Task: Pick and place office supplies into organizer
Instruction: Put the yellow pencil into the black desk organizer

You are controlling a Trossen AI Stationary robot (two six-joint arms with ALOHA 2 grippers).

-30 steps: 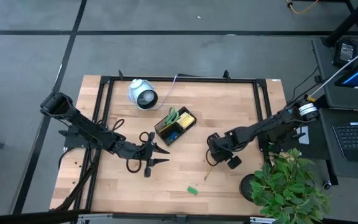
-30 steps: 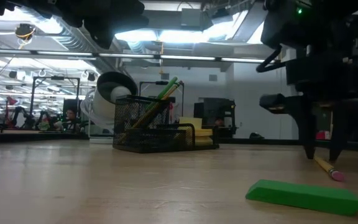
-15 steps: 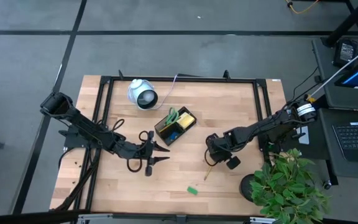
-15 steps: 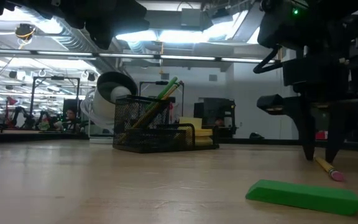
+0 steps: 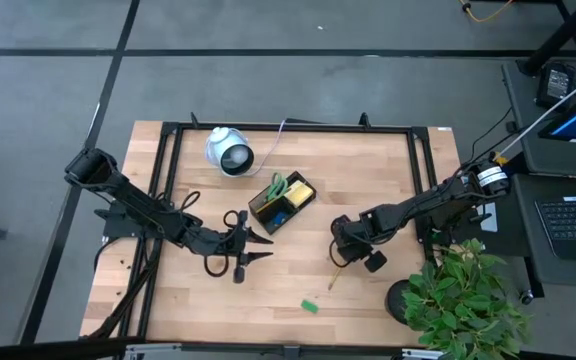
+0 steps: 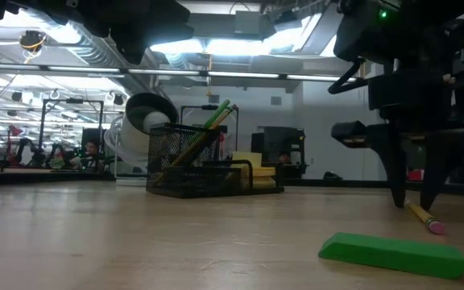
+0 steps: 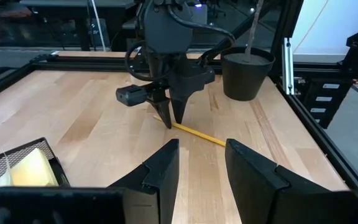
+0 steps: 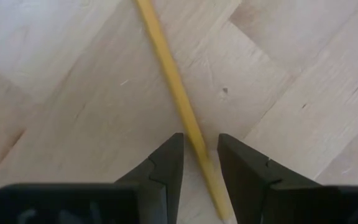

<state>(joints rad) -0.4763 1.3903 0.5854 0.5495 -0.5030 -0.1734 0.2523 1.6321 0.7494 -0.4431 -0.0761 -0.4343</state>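
Setting of the work area. A pale wooden table edged by a black metal frame stands on a grey floor crossed by dark lines. At the near right corner a green plant grows from a black pot. Further right stands a dark desk carrying a laptop. Beyond the table's far edge, bright ceiling lights and exposed pipes hang over a large room with dark equipment racks.
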